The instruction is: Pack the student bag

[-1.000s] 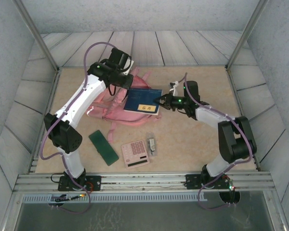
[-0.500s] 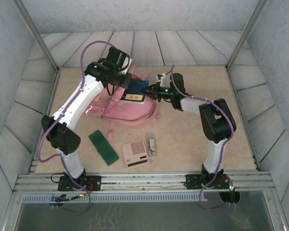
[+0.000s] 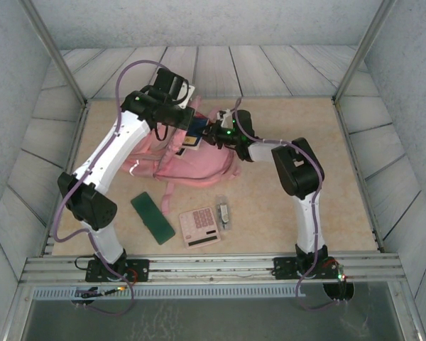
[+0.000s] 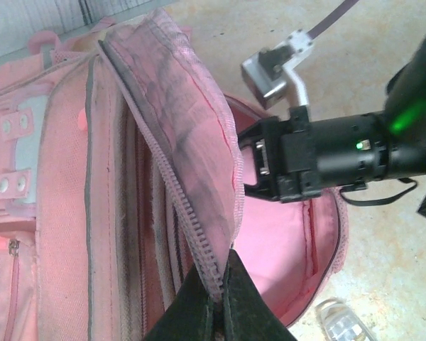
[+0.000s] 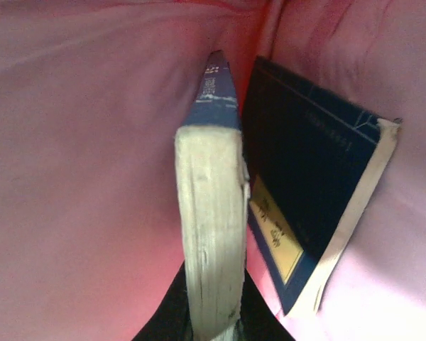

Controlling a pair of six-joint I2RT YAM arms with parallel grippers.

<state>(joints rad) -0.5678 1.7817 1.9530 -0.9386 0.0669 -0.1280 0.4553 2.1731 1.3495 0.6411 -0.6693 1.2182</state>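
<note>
1. Since one second ago, your right gripper (image 3: 210, 133) has travelled left across the table (image 3: 326, 177) and pushed the blue book (image 5: 209, 234) into the mouth of the student bag (image 3: 192, 162).
2. So this book is almost packed, I judge; a second book (image 5: 305, 185) leans beside it inside.
3. Your right arm reaches low and sideways, jaws clenched on the book's edge.
4. Your left gripper (image 4: 216, 277), above the bag at the table's far left-centre, pinches the zip edge (image 4: 192, 234), holding it open.

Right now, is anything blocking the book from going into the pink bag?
Nothing visible does. The left pincer holds the student bag open, and the book in the right pincer is already inside, between pink lining and a second blue book.
</note>
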